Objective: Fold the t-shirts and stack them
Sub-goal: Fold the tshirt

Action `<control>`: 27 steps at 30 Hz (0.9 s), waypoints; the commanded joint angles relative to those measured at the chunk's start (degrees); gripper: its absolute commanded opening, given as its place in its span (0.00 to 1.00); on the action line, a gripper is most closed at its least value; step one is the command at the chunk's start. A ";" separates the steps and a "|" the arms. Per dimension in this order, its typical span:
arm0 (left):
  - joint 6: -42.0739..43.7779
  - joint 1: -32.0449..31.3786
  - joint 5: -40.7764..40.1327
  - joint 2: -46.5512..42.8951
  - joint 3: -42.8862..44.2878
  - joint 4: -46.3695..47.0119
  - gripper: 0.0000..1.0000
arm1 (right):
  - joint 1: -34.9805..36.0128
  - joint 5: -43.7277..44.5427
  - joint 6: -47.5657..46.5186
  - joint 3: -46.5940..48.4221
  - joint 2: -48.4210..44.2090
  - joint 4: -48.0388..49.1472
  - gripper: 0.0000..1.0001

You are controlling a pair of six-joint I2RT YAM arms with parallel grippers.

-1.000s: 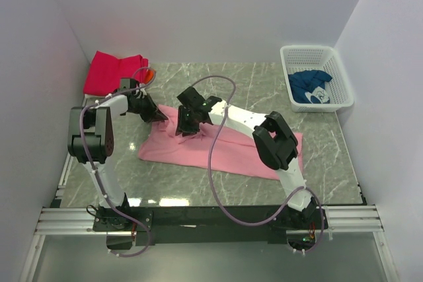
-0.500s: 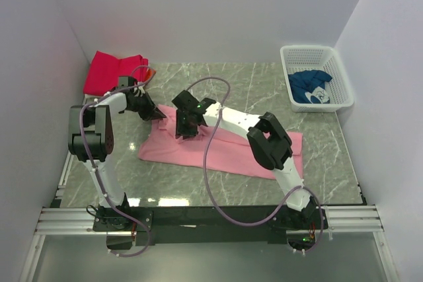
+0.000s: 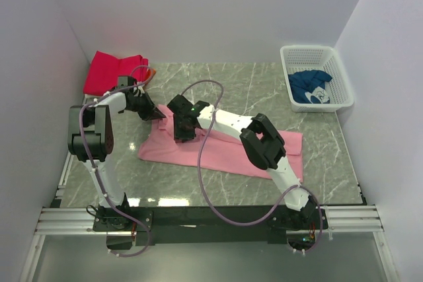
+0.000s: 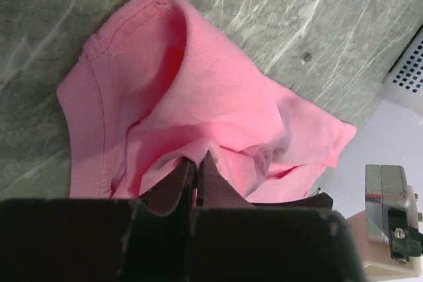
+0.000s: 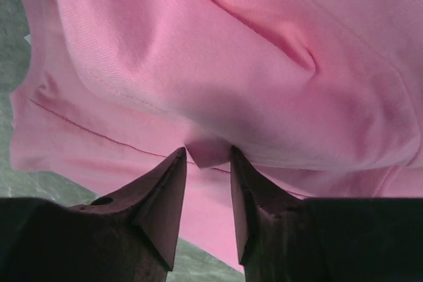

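Jaws clenched: left gripper (image 4: 197,160) pinching soft rumpled pink t-shirt (image 3: 168,151).

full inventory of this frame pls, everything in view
pink t-shirt: 1, light pink, spread across the middle of the table
red t-shirt: 1, magenta-red, far left corner
orange cloth: 1, orange, only a bit shows, beside the red t-shirt
blue t-shirt: 1, dark blue with white print, in the basket
basket: 1, white mesh, far right corner
table: 1, grey-green marble
left arm: 1, white and black, near left
right arm: 1, white and black, near right
left gripper: 1, black, shut on the pink t-shirt's far left end
right gripper: 1, black, part-open at a pink fold
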 commanded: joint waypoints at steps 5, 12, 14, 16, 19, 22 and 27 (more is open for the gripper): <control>1.48 0.15 0.34 -0.71 1.81 -0.41 0.00 | 0.33 3.16 -1.34 3.13 1.35 -2.29 0.25; 1.57 0.15 0.08 -1.15 1.37 -0.41 0.00 | 0.32 1.85 -1.52 1.55 0.03 -1.86 0.10; 1.66 0.06 0.08 -1.15 1.19 -0.41 0.00 | 0.33 1.85 -1.61 1.55 -0.32 -2.20 0.09; 1.75 0.06 0.08 -1.15 1.19 -0.49 0.00 | 0.32 1.85 -2.04 2.42 -0.67 -2.99 0.10; 1.75 0.15 -0.10 -1.33 1.02 -0.41 0.00 | 0.50 2.72 -2.57 1.64 -2.34 -2.82 0.17; 1.75 0.24 -0.01 -1.24 1.02 -0.32 0.00 | 1.02 4.13 -3.19 0.67 -3.40 -1.86 0.24; 1.84 0.24 -0.19 -1.15 1.37 -0.67 0.00 | 2.08 5.45 -4.85 2.68 -2.09 -2.64 0.31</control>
